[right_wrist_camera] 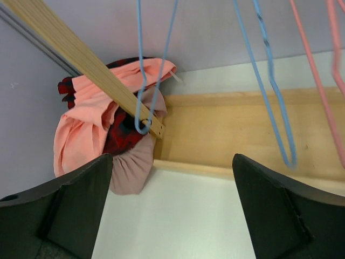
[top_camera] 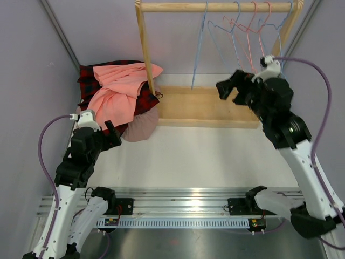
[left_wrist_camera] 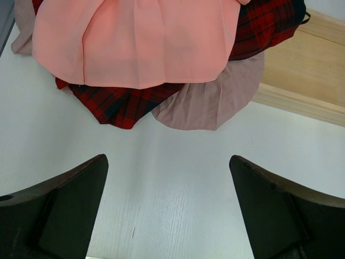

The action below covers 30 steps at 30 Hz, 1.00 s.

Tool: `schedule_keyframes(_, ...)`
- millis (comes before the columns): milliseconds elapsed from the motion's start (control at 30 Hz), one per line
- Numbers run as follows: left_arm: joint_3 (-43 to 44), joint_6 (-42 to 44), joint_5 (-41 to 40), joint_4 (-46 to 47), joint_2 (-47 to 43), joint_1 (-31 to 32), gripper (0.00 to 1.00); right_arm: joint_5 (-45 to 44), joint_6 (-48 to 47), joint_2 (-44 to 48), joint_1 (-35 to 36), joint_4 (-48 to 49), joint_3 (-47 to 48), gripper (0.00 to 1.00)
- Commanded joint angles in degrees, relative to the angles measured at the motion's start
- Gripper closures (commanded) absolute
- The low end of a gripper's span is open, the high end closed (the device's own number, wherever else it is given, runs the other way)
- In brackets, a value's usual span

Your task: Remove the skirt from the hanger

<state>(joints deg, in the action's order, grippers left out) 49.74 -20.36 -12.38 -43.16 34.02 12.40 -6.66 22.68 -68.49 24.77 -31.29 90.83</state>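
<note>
At the rack (top_camera: 207,110) on the right, the right gripper (right_wrist_camera: 172,157) stands wide open with nothing in it, just near of the bare hangers (top_camera: 243,32). No skirt hangs there. The pink skirt (top_camera: 116,94) lies on top of a heap (top_camera: 141,129) at the far left. The left gripper (left_wrist_camera: 167,162), equally wide and empty, hovers near that heap. The removal looks done, so the right arm should draw back straight toward the near edge, clear of the hangers, to avoid snagging one.
</note>
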Motion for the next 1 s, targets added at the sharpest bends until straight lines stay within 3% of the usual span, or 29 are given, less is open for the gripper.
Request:
schedule_keyframes(0, 0.27, 1.11, 2.89, 2.64, -0.27, 0.16, 0.01, -2.66, 0.08, 16.48, -0.25, 2.90, -13.18, 0.01)
schedule_keyframes(200, 2.20, 0.50, 1.40, -0.86, 0.96, 0.86, 0.01, -9.16, 2.19, 41.10, -0.17, -4.99, -33.84, 0.01)
schedule_keyframes(400, 2.82, -0.46, -3.69, -4.39, -0.71, 2.79, 0.01, -14.51, 2.37, 57.13, -0.17, -13.61, -40.20, 0.00)
schedule_keyframes(533, 1.52, -1.26, -5.02, -3.96, -0.53, 4.82, 0.01, -16.46, 2.11, 58.38, -0.17, -12.40, -40.55, 0.01)
schedule_keyframes(967, 0.27, -1.08, -5.99, -2.46, 0.61, 5.18, 0.01, -8.12, 1.24, 52.40, -0.25, -9.86, -41.33, 0.00)
